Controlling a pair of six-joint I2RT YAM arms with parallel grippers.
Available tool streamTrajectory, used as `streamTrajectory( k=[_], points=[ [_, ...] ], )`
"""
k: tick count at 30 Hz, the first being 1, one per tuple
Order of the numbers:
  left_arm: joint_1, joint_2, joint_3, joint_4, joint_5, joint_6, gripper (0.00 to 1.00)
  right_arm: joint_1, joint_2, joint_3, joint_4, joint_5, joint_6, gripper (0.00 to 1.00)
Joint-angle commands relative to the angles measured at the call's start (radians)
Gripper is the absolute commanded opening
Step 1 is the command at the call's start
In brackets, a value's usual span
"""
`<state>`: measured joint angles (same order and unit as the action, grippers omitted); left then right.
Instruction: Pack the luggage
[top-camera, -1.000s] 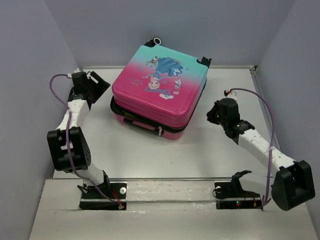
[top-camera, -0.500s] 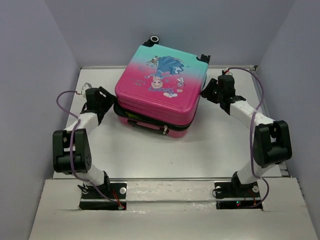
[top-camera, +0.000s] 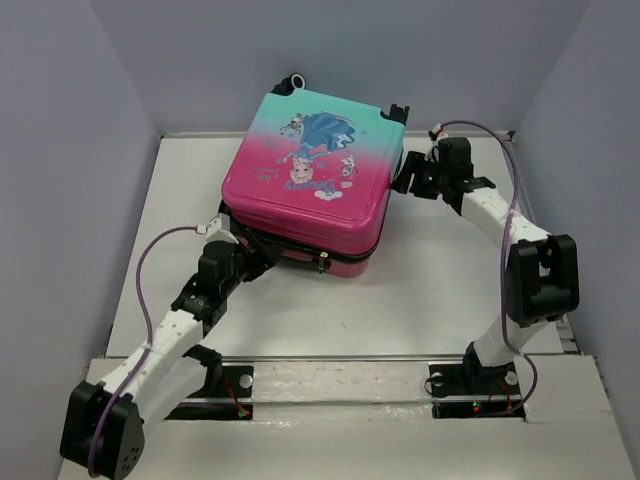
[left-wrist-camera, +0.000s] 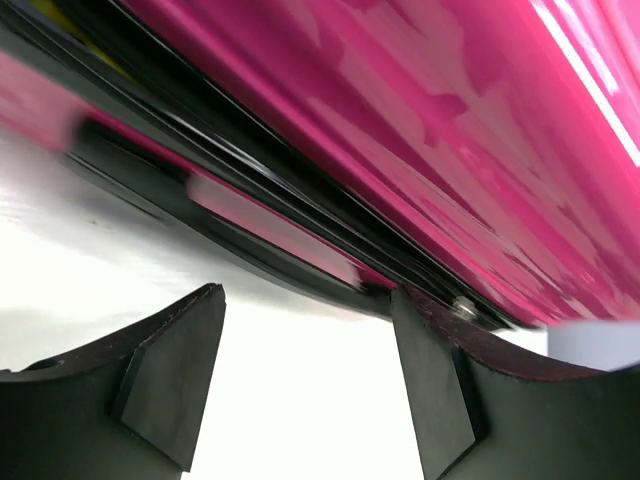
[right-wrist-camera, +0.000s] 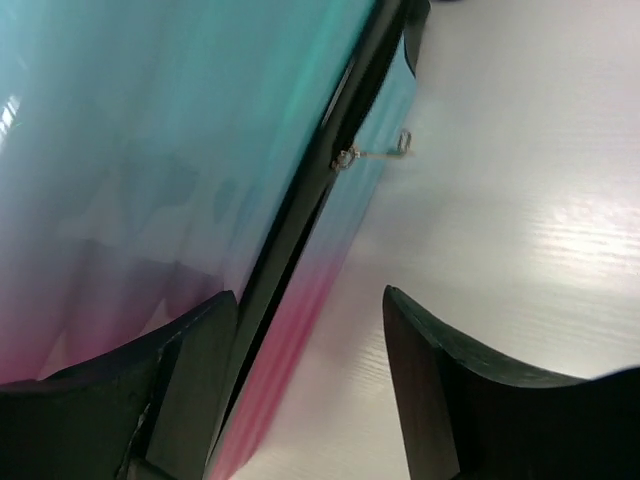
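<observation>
Pale lilac walls (top-camera: 60, 150) close in a white worktop (top-camera: 440, 290) on three sides, and the two arms reach out from the near edge. From where I stand, the luggage (top-camera: 310, 175) lies flat towards 12 o'clock on the worktop. Its printed face is up, the pink end is nearer the arms and the teal end is by the back wall. The cartoon princess (top-camera: 305, 160) sits about the middle of the lid. Black wheels (top-camera: 292, 82) stick out at the far edge.

The left pincer (top-camera: 248, 255) is down low at the luggage's 7 o'clock corner, right up against the pink shell. Seen from its own camera, its two dark fingers (left-wrist-camera: 170, 400) stand well apart with only bare worktop between them. It has hold of nothing. The black zip seam (left-wrist-camera: 250, 170) runs across just above the fingers, blurred.

The right pincer (top-camera: 408, 180) is at the luggage's 3 o'clock side, just where the pink of the shell turns teal. Its fingers (right-wrist-camera: 440, 410) are spread too. One is over by the seam and the other hangs above the worktop, apart from the case. A strip of the lower shell shows in the gap, but the pincer is not closed on it. I cannot tell whether the finger by the seam touches the shell. A small metal zip pull (right-wrist-camera: 378, 152) juts out sideways from the seam. A purple cable (top-camera: 145, 290) loops off the left arm.
</observation>
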<state>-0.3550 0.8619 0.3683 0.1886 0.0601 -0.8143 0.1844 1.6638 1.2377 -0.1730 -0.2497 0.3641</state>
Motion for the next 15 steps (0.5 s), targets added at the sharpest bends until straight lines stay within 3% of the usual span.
streamTrajectory(
  k=[1,5,9,12,14,15],
  points=[
    [-0.036,-0.152,-0.011,-0.092,-0.031,-0.011,0.77,0.061,0.031,0.206,0.006,-0.272,-0.031,0.69],
    [-0.042,-0.199,0.058,-0.136,-0.029,0.015,0.77,0.05,0.077,0.373,-0.079,-0.313,-0.06,0.72],
    [-0.048,-0.271,0.145,-0.245,-0.09,0.091,0.77,0.027,0.045,0.496,-0.204,-0.225,-0.099,0.8],
    [-0.048,-0.296,0.239,-0.322,-0.221,0.173,0.78,0.027,-0.085,0.395,-0.198,-0.194,-0.093,0.8],
    [-0.045,-0.262,0.281,-0.354,-0.266,0.196,0.79,0.049,-0.174,0.286,-0.162,-0.201,-0.065,0.75],
    [-0.042,-0.239,0.309,-0.365,-0.25,0.205,0.78,0.073,-0.221,0.225,-0.117,-0.191,-0.053,0.67]
  ],
)
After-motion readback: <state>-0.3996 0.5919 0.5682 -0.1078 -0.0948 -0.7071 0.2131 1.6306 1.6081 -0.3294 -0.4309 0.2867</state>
